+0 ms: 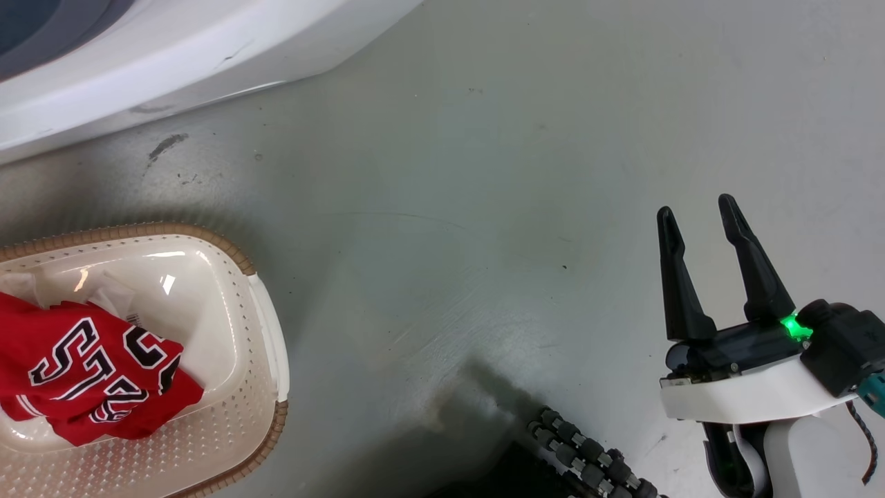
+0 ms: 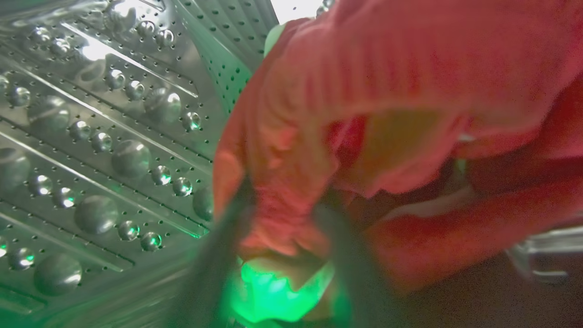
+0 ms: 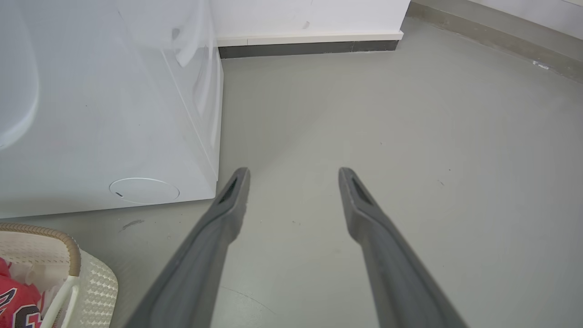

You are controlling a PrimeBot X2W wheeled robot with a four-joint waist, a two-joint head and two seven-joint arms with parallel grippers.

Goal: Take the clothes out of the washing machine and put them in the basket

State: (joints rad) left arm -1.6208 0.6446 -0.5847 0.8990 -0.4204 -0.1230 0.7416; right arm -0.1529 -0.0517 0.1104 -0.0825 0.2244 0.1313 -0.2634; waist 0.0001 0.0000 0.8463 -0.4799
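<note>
Inside the washing machine's perforated steel drum [image 2: 114, 136], a red garment [image 2: 410, 82] with white trim hangs in blurred folds. My left gripper [image 2: 287, 196] is closing on a bunch of that cloth, its dark fingers pressing in from both sides. The white washing machine [image 1: 173, 62] [image 3: 114, 114] stands at the upper left of the head view. The cream basket [image 1: 266, 325] [image 3: 68, 241] sits on the floor in front of it and holds a red jersey [image 1: 90, 366] [image 3: 16, 300] with black-and-white lettering. My right gripper [image 1: 696, 205] [image 3: 294, 171] hovers open over bare floor, well to the right of the basket.
Grey floor [image 1: 484, 207] stretches between the basket and the right gripper. A dark ribbed cable chain [image 1: 588, 456] lies at the bottom edge of the head view. A wall with a dark skirting [image 3: 309, 45] runs behind the machine.
</note>
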